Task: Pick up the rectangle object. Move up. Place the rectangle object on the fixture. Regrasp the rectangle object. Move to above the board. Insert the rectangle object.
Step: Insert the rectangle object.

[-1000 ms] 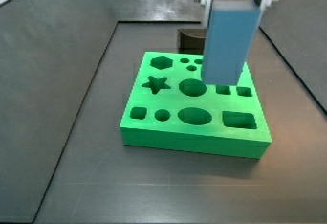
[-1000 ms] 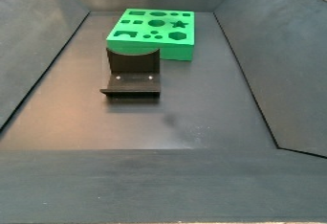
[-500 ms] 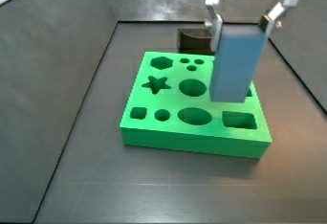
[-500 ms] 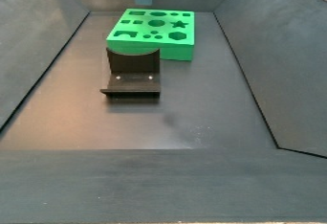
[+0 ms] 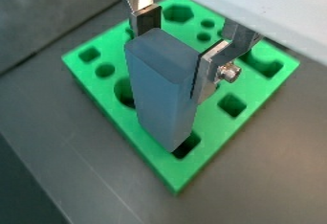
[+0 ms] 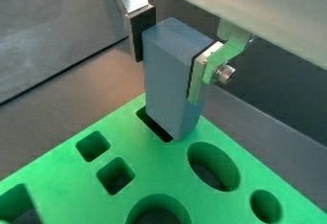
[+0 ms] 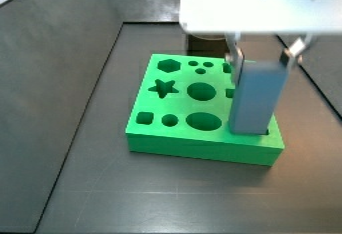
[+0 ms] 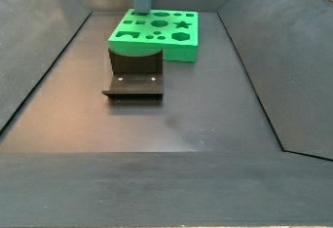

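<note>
The gripper [image 5: 175, 38] is over the board [image 5: 113, 86] and grips the rectangle object [image 5: 160, 84] between its two silver fingers [image 5: 213, 60]. The object is a plain grey-blue block, long and smooth, with matte faces, and it stands upright. In both wrist views its lower end meets a rectangular hole [image 6: 157, 129] near the edge of the bright green board. The fixture [image 8: 132, 80] stands apart on the dark floor [image 8: 196, 115].

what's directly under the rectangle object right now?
The gripper holds the rectangle object upright over the board. Its lower end meets a rectangular slot there; the block hides the slot's inside and its own depth.
</note>
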